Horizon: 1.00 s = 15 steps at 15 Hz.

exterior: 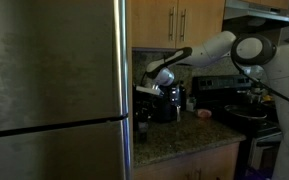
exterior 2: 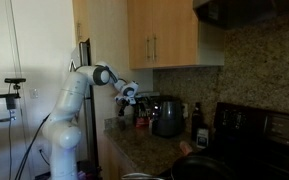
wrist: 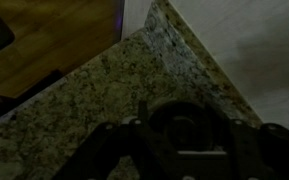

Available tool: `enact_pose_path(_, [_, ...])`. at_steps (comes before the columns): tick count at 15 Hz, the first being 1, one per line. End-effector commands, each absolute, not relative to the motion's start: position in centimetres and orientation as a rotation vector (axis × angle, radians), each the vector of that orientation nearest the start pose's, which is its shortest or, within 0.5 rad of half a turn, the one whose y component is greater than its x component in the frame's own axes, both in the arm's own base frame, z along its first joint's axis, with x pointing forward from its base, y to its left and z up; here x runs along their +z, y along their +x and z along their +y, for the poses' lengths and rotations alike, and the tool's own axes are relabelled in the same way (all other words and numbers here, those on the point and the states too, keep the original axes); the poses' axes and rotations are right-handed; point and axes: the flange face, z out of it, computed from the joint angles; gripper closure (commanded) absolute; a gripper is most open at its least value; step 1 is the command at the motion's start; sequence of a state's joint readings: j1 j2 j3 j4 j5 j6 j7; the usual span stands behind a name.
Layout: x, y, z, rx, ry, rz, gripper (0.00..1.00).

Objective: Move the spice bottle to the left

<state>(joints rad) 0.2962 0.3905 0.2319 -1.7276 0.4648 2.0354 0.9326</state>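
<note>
Claw (exterior 2: pixel 133 99) above spice bottle (exterior 2: pixel 138 118), closed on it

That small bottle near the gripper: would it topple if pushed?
Probably tips easily: the bottle looks upright and narrow. It may slide first, since the stone counter looks smooth and polished. Likely rigid and light, though it is too blurred to be sure.
</note>
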Motion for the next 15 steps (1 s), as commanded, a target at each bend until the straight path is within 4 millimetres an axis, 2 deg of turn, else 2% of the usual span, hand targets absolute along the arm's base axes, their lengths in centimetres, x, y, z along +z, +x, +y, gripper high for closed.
enact_pose_path(1, [35.7, 55.7, 33.8, 0.564, -2.632, 0.886, 0.42])
enact_pose_path(2, [35.9, 55.6, 33.9, 0.562, -2.632, 0.881, 0.42])
enact_pose_path(3, [36.5, 55.1, 34.2, 0.555, -2.641, 0.856, 0.67])
enact_pose_path(5, [36.7, 53.9, 35.0, 0.553, -2.655, 0.796, 0.67])
enact_pose_path(9, [34.3, 51.7, 37.5, 0.568, -2.697, 0.69, 0.67])
enact_pose_path(12, [33.6, 51.3, 38.4, 0.569, -2.701, 0.656, 0.67])
enact_pose_path(15, [32.9, 51.5, 38.2, 0.571, -2.712, 0.657, 0.67])
